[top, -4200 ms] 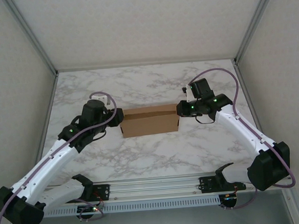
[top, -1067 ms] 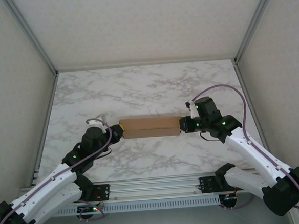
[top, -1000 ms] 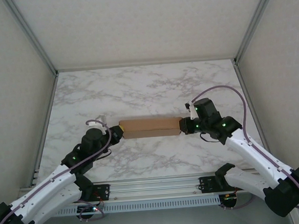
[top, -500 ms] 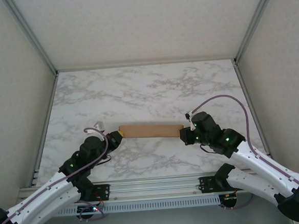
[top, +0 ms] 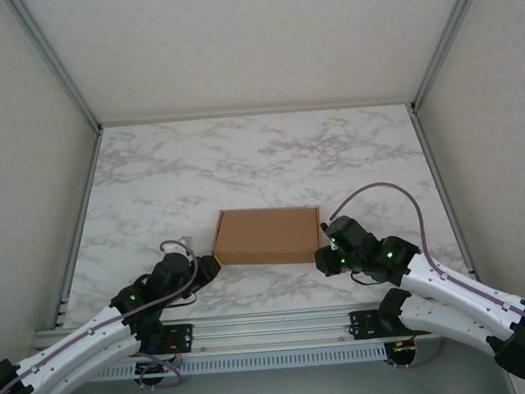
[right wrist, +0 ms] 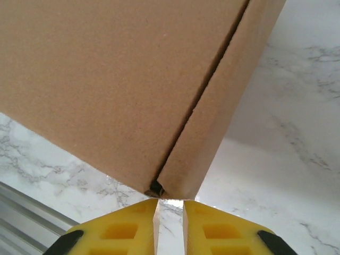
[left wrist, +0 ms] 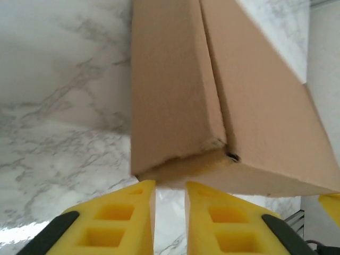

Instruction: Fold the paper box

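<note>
On the table (top: 152,169), paper box (top: 267,235) flat (was edge-on)

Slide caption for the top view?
Closed box flat on marble table; left arm and right arm reach its near corners.

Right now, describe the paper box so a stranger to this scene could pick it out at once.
Start at the marble table, near its front middle, ahead of the left arm's fingers and the right arm's fingers. The paper box lies flat there, a shallow closed rectangle. It is the one plain brown cardboard thing on the pale stone.
</note>
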You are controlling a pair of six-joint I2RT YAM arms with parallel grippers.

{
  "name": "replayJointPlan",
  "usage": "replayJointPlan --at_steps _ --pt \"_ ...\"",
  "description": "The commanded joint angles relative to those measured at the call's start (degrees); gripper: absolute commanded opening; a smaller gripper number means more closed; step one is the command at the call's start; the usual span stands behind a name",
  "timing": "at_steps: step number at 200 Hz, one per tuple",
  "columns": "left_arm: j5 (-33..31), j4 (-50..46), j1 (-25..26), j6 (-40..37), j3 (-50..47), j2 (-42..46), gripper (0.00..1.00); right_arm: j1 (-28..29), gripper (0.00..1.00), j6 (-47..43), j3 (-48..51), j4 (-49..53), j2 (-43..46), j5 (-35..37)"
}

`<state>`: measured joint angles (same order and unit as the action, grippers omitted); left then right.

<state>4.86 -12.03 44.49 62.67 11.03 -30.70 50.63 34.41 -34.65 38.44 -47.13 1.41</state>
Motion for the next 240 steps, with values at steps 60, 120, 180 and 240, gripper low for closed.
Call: replayJointPlan --at_steps 60,120,180,240 --pt "-1.9 0.5 0.5 -5.3 5.9 -10.9 0.45 -0.1 0.34 2.8 -0.2 -3.6 -5.2 2.1" --pt "-3.4 -3.3 -3.9 -17.3 15.6 -17.1 0.55 -5.8 0.47 3.6 -4.3 -3.6 -12.1 -1.4" --pt "-2.4 4.2 -12.0 -23.2 17.1 -29.2 0.59 -12.0 0.48 3.6 -4.1 -9.3 -19.2 -7.3" --pt "1.2 15.3 -12.1 -18.7 14.5 -37.1 0.46 -16.9 0.36 2.6 -4.2 -17.2 -27.9 -11.9"
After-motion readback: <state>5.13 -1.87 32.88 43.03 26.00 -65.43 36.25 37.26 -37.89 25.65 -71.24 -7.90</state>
